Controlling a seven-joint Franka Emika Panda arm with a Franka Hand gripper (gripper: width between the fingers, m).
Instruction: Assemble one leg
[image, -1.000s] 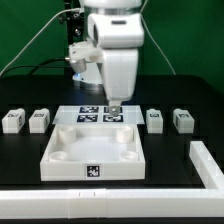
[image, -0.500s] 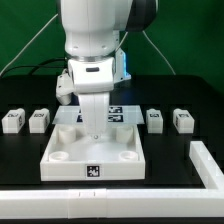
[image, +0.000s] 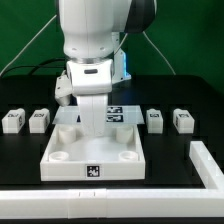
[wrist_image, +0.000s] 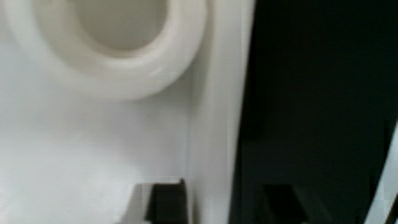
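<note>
The white square tabletop (image: 95, 152) lies in the middle, with a tag on its front wall. Four small white legs lie in a row behind it: two at the exterior view's left (image: 12, 120) (image: 39, 119) and two at the right (image: 154, 120) (image: 182, 120). My gripper (image: 94, 128) is down at the tabletop's far wall and touches no leg. In the wrist view my gripper (wrist_image: 226, 203) is open. It straddles the tabletop's edge (wrist_image: 214, 120): one finger (wrist_image: 166, 200) is over the white side by a round socket (wrist_image: 116, 40), the other over the black table.
The marker board (image: 112, 113) lies behind the tabletop, partly hidden by the arm. A white L-shaped fence (image: 206, 162) stands at the exterior view's front right. Cables hang behind the arm over the black table.
The arm moved toward the exterior view's left and came down to the tabletop's far wall. In the last half second it has barely moved.
</note>
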